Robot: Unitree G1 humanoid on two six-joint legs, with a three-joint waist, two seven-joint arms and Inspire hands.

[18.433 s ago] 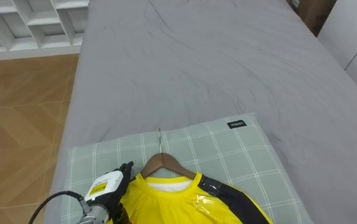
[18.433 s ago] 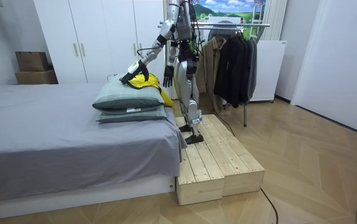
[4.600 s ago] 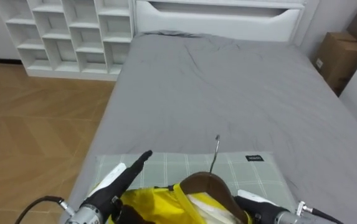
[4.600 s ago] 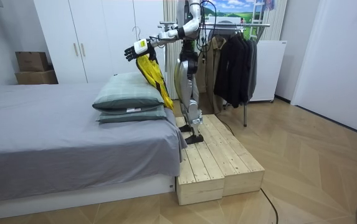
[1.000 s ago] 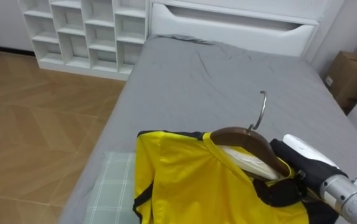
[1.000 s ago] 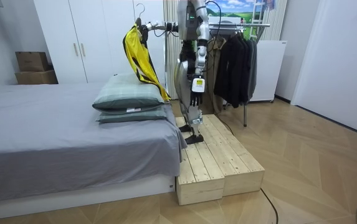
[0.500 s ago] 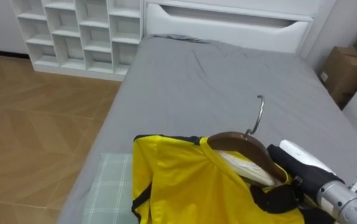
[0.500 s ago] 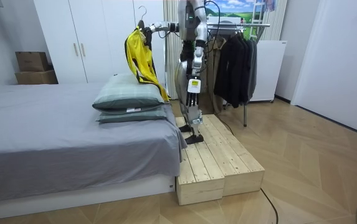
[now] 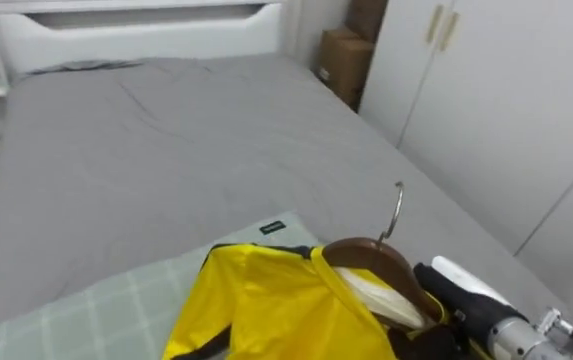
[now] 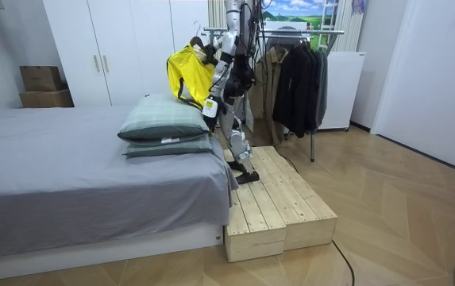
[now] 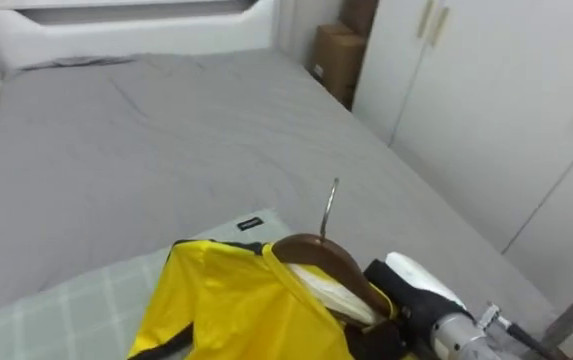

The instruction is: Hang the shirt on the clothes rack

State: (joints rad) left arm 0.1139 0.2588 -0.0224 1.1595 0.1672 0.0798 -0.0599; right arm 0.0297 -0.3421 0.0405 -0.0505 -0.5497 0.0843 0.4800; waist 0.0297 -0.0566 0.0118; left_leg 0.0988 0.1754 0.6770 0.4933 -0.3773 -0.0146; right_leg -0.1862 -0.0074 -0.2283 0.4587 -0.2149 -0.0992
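Note:
A yellow shirt point(image 9: 266, 310) with black trim hangs on a brown wooden hanger point(image 9: 371, 262) whose metal hook point(image 9: 397, 210) points up. My right hand point(image 9: 461, 300) comes in from the lower right and is shut on the hanger's right end, under the shirt's shoulder. In the room view I stand on a wooden platform point(image 10: 279, 206) at the bed's foot and hold the shirt point(image 10: 189, 79) up above the pillows. My left hand point(image 10: 209, 110) hangs at my side with straight fingers and nothing in it.
Under the shirt lies a green checked pillow point(image 9: 76, 310) on the grey bed point(image 9: 166, 140). White wardrobe doors point(image 9: 486, 110) and a cardboard box point(image 9: 341, 50) stand to the right. A clothes rack point(image 10: 302, 32) with dark garments point(image 10: 298, 79) stands behind me.
The eye view has swung right, from the shelves to the wardrobe. In the room view my body has turned, and the shirt has come lower and towards the room view's right.

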